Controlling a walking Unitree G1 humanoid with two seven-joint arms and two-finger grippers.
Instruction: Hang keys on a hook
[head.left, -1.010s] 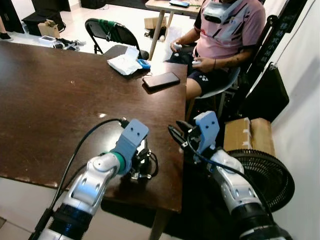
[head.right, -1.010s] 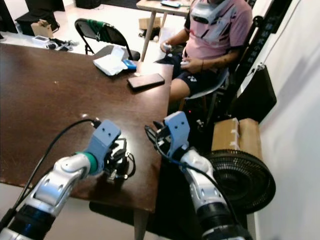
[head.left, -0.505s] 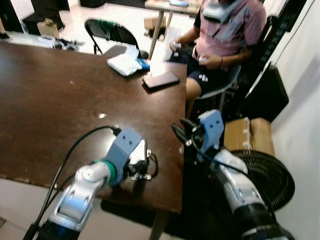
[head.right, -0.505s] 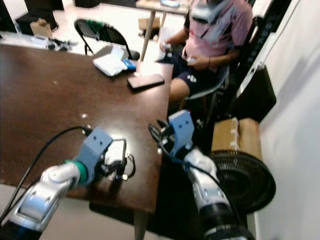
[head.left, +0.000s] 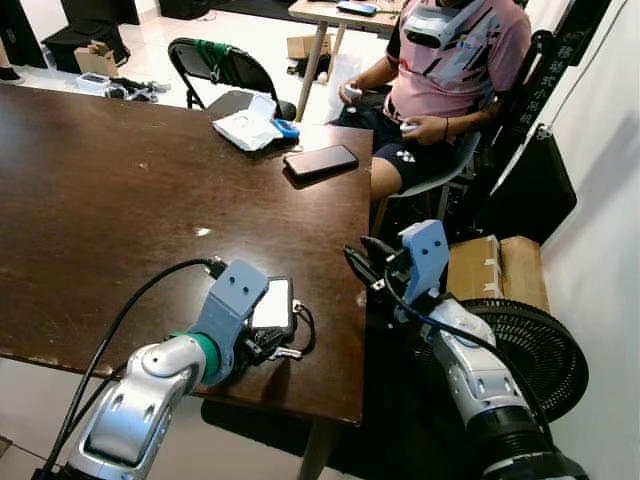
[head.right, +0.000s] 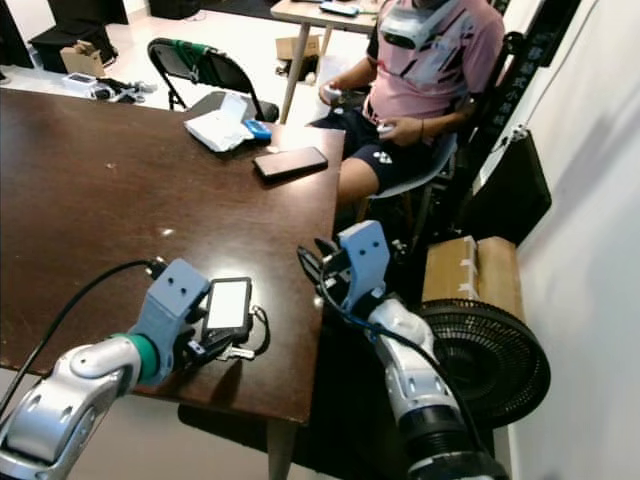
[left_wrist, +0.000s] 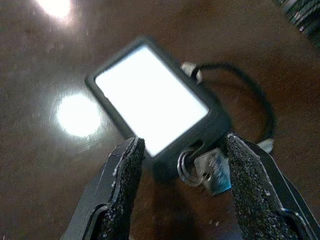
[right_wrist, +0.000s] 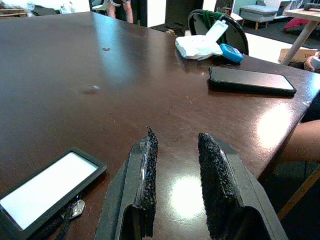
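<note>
The keys lie flat near the front right corner of the dark wooden table (head.left: 100, 200): a black tag with a white face (head.left: 272, 304), a black cord loop and a small key on a ring (left_wrist: 212, 172). My left gripper (head.left: 260, 347) hovers low over the table just on the near side of them and is open. In the left wrist view its fingers (left_wrist: 122, 170) straddle the tag's corner and the key ring without closing on them. My right gripper (head.left: 360, 262) hovers off the table's right edge, open by a narrow gap, with nothing between its fingers (right_wrist: 147, 170).
A black phone (head.left: 321, 160), a white packet (head.left: 248, 128) and a small blue item (head.left: 287, 128) lie at the table's far right. A person (head.left: 450, 70) sits beyond that corner. A floor fan (head.left: 530, 345) and a cardboard box (head.left: 497, 268) stand to the right.
My left gripper has drawn back toward me off the keys, so the tag's white face now shows. The right arm has barely moved.
</note>
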